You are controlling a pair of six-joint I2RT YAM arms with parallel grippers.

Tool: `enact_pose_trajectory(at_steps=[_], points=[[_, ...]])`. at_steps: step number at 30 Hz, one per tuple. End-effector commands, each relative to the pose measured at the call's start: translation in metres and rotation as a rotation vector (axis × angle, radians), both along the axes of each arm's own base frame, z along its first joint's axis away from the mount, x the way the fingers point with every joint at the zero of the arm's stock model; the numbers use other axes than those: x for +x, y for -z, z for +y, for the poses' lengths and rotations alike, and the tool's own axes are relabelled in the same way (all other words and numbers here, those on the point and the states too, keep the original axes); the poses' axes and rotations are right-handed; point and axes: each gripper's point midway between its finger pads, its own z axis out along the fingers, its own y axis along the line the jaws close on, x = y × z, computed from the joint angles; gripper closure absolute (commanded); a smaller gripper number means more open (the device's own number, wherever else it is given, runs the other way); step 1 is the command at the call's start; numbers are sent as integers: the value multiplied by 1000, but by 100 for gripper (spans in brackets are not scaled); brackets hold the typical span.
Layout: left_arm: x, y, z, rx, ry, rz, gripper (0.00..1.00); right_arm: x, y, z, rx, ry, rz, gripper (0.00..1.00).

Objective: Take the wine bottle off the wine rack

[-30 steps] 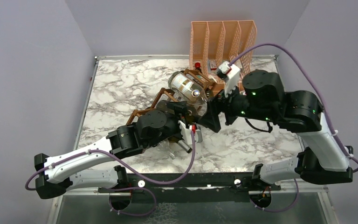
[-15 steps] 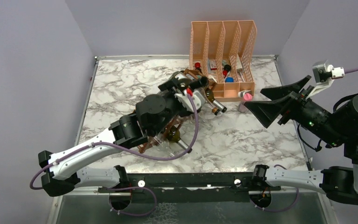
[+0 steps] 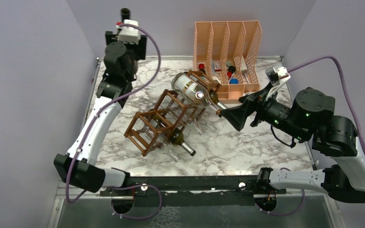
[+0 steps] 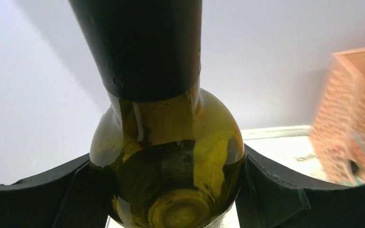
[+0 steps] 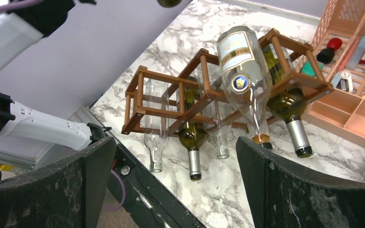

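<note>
Left wrist view shows the left hand [image 4: 168, 192] gripping a green wine bottle [image 4: 166, 152] by its body. In the top view it is high over the far left corner of the desk [image 3: 247, 147], well apart from the wine rack [image 3: 164, 118]. The right hand [image 5: 178, 171] is wide open and empty near the rack. The removal seems almost complete, and the next move probably calls for lowering the bottle gently onto a bare part of the desk.

Nothing legible tbh. The clear bottle [image 5: 240, 61] around 1 o'clock in the right wrist view has a cream label [image 5: 234, 45] and a blue-gold seal [image 5: 239, 82], but the print's too tiny.
</note>
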Motion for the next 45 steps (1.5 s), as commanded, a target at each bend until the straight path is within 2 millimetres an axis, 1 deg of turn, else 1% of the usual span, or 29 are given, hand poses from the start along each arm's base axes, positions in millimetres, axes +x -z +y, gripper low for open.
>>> enact_pose_trajectory(at_steps=[1, 2, 5, 7, 10, 14, 16, 17, 19, 22, 24, 26, 28, 30, 32, 34, 36, 40, 43, 45], points=[[36, -21, 78, -223, -142, -187, 100, -5, 2, 6, 16, -25, 43, 0], [45, -12, 93, -232, -171, -198, 100, -6, 2, 7, 15, -27, 51, 0], [68, 16, 127, -210, -228, -219, 100, -8, 4, 7, 7, -30, 70, 0], [80, 29, 154, -244, -277, -224, 100, -8, 5, 5, -4, -23, 88, 0], [95, 52, 183, -302, -295, -213, 100, -9, 9, 4, -10, -9, 120, 0], [115, 87, 194, -259, -303, -222, 100, -12, 9, 8, -5, -18, 165, 0], [127, 98, 192, -208, -273, -237, 100, -11, 7, 10, 10, -9, 177, 0], [135, 108, 190, -171, -257, -226, 100, -11, 6, 11, 16, -8, 182, 0], [146, 120, 192, -129, -262, -209, 100, -11, 2, 18, 27, -20, 191, 0], [158, 141, 198, -110, -287, -170, 100, -12, -3, 29, 26, -45, 207, 0], [166, 159, 200, -100, -294, -138, 100, -8, -1, 35, 15, -39, 214, 0], [170, 178, 207, -109, -339, -104, 100, -5, 3, 42, 4, -41, 215, 0], [172, 191, 212, -117, -364, -84, 100, -4, 6, 50, -16, -54, 220, 0], [175, 201, 214, -104, -372, -67, 100, -2, 10, 58, -49, -71, 223, 0], [173, 210, 223, -101, -425, -53, 100, 1, 17, 66, -89, -76, 228, 0], [171, 215, 233, -103, -462, -46, 100, 2, 19, 72, -114, -90, 229, 0], [174, 218, 240, -132, -437, -48, 100, 2, 20, 75, -123, -101, 227, 0], [176, 231, 251, -197, -417, -38, 100, 4, 30, 75, -136, -97, 215, 0], [180, 241, 248, -207, -398, -21, 100, 5, 32, 71, -137, -86, 210, 0], [179, 247, 252, -218, -417, -15, 100, 5, 31, 70, -131, -86, 201, 0]])
